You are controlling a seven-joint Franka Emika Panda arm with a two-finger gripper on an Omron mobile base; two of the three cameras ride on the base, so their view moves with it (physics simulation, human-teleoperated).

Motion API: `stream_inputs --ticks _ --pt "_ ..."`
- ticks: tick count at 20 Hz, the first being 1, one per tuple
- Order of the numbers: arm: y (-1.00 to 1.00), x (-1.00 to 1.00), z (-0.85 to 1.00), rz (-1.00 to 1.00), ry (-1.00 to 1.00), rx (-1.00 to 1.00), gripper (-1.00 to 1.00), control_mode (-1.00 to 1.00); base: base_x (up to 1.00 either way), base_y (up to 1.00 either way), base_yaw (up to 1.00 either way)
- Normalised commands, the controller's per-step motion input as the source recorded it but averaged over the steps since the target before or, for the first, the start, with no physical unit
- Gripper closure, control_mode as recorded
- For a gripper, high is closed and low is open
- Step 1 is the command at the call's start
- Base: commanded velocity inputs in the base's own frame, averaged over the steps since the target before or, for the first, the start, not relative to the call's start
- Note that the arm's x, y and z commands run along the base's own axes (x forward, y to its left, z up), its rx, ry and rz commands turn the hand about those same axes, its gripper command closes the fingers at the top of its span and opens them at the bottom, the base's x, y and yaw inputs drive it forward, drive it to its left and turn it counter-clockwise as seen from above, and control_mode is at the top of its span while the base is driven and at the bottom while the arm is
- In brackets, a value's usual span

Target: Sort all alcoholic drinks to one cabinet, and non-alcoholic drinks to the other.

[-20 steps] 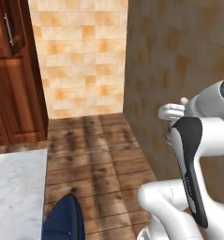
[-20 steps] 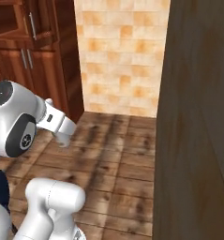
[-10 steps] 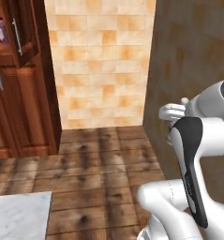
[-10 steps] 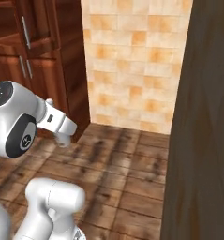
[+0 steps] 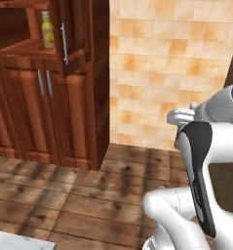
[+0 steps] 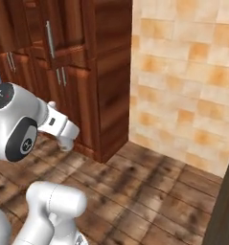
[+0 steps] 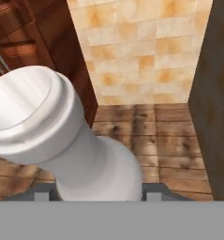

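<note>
In the hand view a pale whitish bottle point(image 7: 62, 136), one of the alcoholic drinks, looms close with its round top toward the camera. My gripper point(image 7: 97, 194) is shut on its body, a dark fingertip point(image 7: 41, 194) on either side. The tall reddish-brown cabinet point(image 5: 84, 97) stands to the left in the left base view, its upper door point(image 5: 71, 34) swung open. On that open shelf stands a yellow bottle point(image 5: 48, 29), a non-alcoholic drink. From the right base view the same cabinet point(image 6: 106, 72) shows silver bar handles point(image 6: 50, 39).
A tan tiled wall point(image 5: 176, 73) closes the corner beside the cabinet. Wooden floor planks point(image 6: 149, 191) stretch in front of it. A dark upright panel point(image 7: 212, 93) rises on the right. A pale counter corner point(image 5: 15, 241) pokes in at the lower left.
The whole picture has slid rightward, so the base has moved: the cabinet now fills much more of both base views. The arm keeps the same pose with the bottle held.
</note>
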Motion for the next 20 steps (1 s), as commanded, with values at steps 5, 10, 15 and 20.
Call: stream_inputs --ticks 5,10,15,20 --pt "0.0 0.0 0.0 0.0 0.0 0.0 1.0 1.0 0.84 -0.02 0.77" --pt "0.0 0.0 0.0 0.0 0.0 0.0 1.0 1.0 0.61 -0.03 0.82" --pt "0.0 0.0 0.0 0.0 0.0 0.0 1.0 1.0 0.64 -0.02 0.81" --pt "0.0 0.0 0.0 0.0 0.0 0.0 1.0 1.0 1.0 -0.14 0.59"
